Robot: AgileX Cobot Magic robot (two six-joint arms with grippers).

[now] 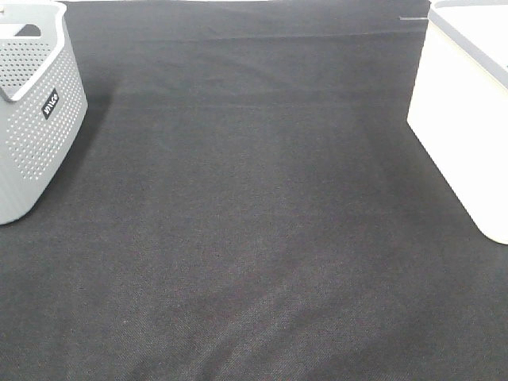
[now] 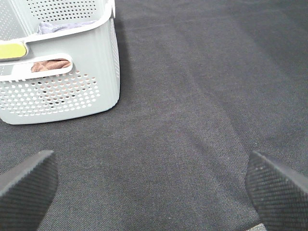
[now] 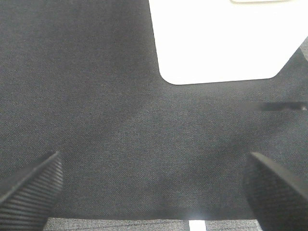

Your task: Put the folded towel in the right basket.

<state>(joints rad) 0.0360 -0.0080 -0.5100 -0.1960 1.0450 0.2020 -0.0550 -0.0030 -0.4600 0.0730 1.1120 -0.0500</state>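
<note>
A grey perforated basket [image 1: 36, 127] stands at the far left of the black cloth. The left wrist view shows it close up [image 2: 62, 91], with a brown cloth [image 2: 50, 65] behind its handle slot and a grey-blue cloth [image 2: 62, 26] above it; I cannot tell how they are folded. A white basket [image 1: 468, 111] stands at the right edge and also shows in the right wrist view [image 3: 221, 43]. No towel lies on the table. My left gripper [image 2: 154, 187] is open and empty over bare cloth. My right gripper [image 3: 154, 185] is open and empty short of the white basket.
A black cloth [image 1: 254, 238] covers the table between the two baskets. A yellow-green label [image 2: 12, 50] sits on the grey basket's rim. Neither arm shows in the exterior high view.
</note>
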